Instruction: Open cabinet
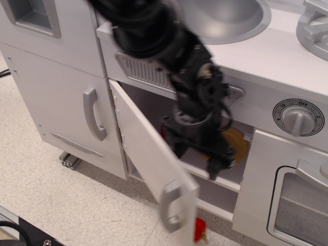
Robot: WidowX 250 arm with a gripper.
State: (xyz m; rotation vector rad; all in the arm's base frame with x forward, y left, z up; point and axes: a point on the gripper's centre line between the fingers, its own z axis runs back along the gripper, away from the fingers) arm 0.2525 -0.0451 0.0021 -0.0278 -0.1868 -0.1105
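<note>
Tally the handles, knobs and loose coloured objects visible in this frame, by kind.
Bar handles: 2 — the cabinet door handle and the tall door handle.
Recessed handles: 1 — top left.
Oven door handles: 1 — partly cut off.
Timer knobs: 1.
Red objects on the floor: 1.
Yellow-orange objects inside the cabinet: 1.
Total: 7.

the cabinet (148,159) door looks like smooth, matt light grey painted board, and its short handle (170,206) has a satin silver, metal-look finish. the tool (197,156) and the arm above it are black, mostly matt plastic and metal with a few dull glints. the sink bowl (225,15) is smooth brushed silver. the floor (61,205) is speckled beige with a faint sheen. the red object (199,229) below looks like glossy plastic.
</note>
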